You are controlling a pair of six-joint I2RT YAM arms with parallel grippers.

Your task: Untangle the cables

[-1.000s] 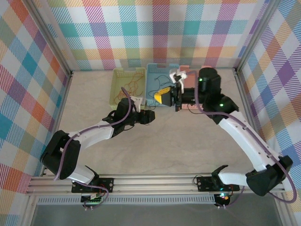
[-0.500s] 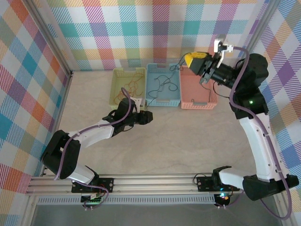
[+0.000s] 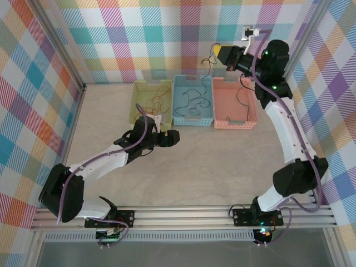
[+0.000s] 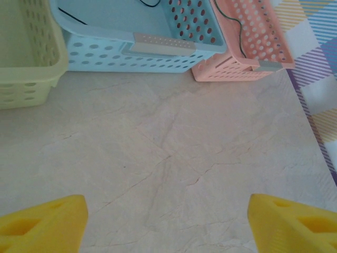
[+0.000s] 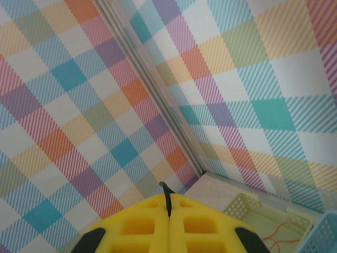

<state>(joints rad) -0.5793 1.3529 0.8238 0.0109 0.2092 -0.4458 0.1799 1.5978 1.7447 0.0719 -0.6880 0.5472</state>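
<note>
Top external view has the right gripper (image 3: 222, 54) held high over the far edge of the table, above the gap between the blue basket (image 3: 193, 121) and the coral basket (image 3: 233, 123). In the right wrist view its yellow fingers are pressed flat together, with the end of a thin black cable (image 5: 167, 192) pinched between them. From above, the rest of that cable hangs down toward the baskets, but whether its lower end is free of the others is too fine to tell. The left gripper (image 3: 171, 138) sits low over the bare marble table (image 4: 174, 142) just in front of the baskets. The left wrist view shows its jaws spread wide with nothing between them. Orange and red cables (image 3: 154, 99) lie in the yellow-green basket (image 3: 135, 103), more black cables (image 3: 192, 99) in the blue one, and a single black strand (image 3: 243, 93) in the coral one. The step in hand looks like drawing one black wire up and out of the bundle. Next, the raised wire probably needs to clear the rest and come down into its basket, while the empty left gripper is free to go for another strand.
</note>
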